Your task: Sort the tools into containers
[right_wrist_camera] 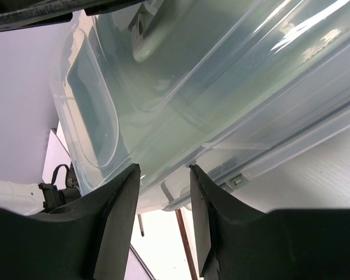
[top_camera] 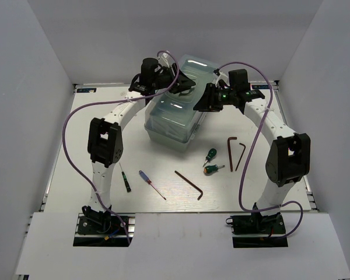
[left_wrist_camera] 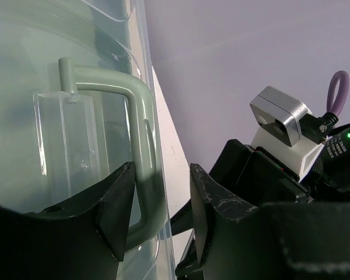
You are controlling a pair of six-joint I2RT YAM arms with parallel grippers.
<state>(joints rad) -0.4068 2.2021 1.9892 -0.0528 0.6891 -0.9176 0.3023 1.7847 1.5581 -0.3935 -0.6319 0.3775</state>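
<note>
The mint-green toolbox (top_camera: 174,114) with a translucent lid stands closed at the back centre. My left gripper (top_camera: 185,87) is over its top. In the left wrist view the gripper (left_wrist_camera: 161,204) is open, with the box's green handle (left_wrist_camera: 141,134) between the jaws, close to the left finger (left_wrist_camera: 118,204). My right gripper (top_camera: 202,102) is at the box's right side. In its wrist view it (right_wrist_camera: 163,201) is open and empty against the lid's edge (right_wrist_camera: 221,169). The tools lie loose on the table in front.
On the table: a black screwdriver (top_camera: 125,181), a blue-handled screwdriver (top_camera: 147,179), a long hex key (top_camera: 189,184), two stubby green-and-orange screwdrivers (top_camera: 210,154) (top_camera: 213,169), and two hex keys (top_camera: 231,150) (top_camera: 241,154). White walls stand on the left, right and back.
</note>
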